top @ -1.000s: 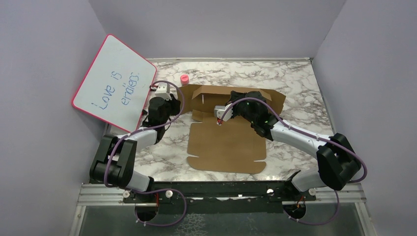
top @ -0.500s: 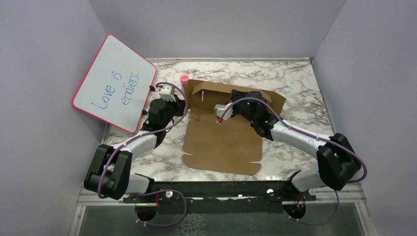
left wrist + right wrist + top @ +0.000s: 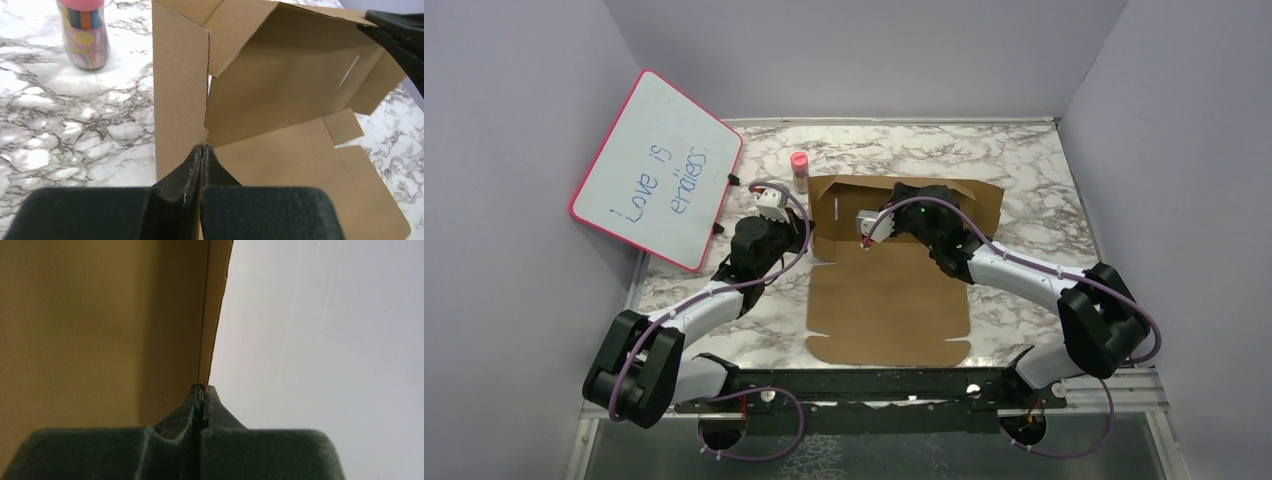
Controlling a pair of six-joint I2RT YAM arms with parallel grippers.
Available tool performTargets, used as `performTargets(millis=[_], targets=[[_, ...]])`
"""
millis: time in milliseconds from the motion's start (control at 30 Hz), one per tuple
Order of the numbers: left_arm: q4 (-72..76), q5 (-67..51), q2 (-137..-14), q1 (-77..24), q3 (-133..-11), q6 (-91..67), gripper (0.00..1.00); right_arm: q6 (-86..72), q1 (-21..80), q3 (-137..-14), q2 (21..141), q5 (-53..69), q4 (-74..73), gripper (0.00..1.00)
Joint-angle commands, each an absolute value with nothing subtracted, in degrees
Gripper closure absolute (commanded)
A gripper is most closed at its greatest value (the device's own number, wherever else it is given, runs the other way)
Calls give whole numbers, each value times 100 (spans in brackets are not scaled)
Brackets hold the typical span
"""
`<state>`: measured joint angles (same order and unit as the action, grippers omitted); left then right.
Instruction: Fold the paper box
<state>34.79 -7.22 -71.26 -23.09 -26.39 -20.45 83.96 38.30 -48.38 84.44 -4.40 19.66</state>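
Observation:
The paper box (image 3: 884,300) is a brown cardboard sheet, its front part flat on the marble table and its rear panel (image 3: 280,75) raised upright. My left gripper (image 3: 807,233) is shut on the lower edge of the standing left side flap (image 3: 180,90), whose cardboard runs between the fingertips (image 3: 192,155). From the right, my right gripper (image 3: 892,202) reaches over the rear panel and is shut on the panel's thin edge (image 3: 215,315). In the right wrist view only cardboard and wall show. The right gripper's black body shows at the top right of the left wrist view (image 3: 400,35).
A pink-capped tube (image 3: 799,170) stands just behind the box's left rear corner, close to the left flap. A pink-framed whiteboard (image 3: 659,165) leans against the left wall. Purple walls close in the table (image 3: 1024,170) on three sides.
My left gripper has moved right to the box and shut on its left side flap, which now stands upright. The box shifted slightly on the table. The right gripper kept its grip.

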Motion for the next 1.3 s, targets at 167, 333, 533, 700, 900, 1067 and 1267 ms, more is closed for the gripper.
performTargets(millis=[167,333,533,700,900,1067,1267], targets=[[3592,-979,-6836,-2694,-2365,-2276,100,8395,3874,-4934,8559,-637,2198,99],[3433,-1071,-6613,-2742,-2479,-2368,100,8420,3869,-5058,8623,-722,2149,99],[3222,-1374,-6554,-2755,-2932,-2748,100,8447,3873,-5088,8721,-862,2333,99],[2988,-838,-6496,-2760,-2849,-2788,100,8484,3868,-5001,8652,-784,2333,99],[2426,163,-6699,-2707,-2755,-3001,73,8530,3869,-4891,8507,-675,2325,99],[2395,267,-7179,-2579,-2698,-3343,55,8567,3870,-4871,8438,-599,2319,99],[2426,352,-7026,-2322,-2762,-2837,40,8657,3868,-4791,8377,-545,2380,99]])
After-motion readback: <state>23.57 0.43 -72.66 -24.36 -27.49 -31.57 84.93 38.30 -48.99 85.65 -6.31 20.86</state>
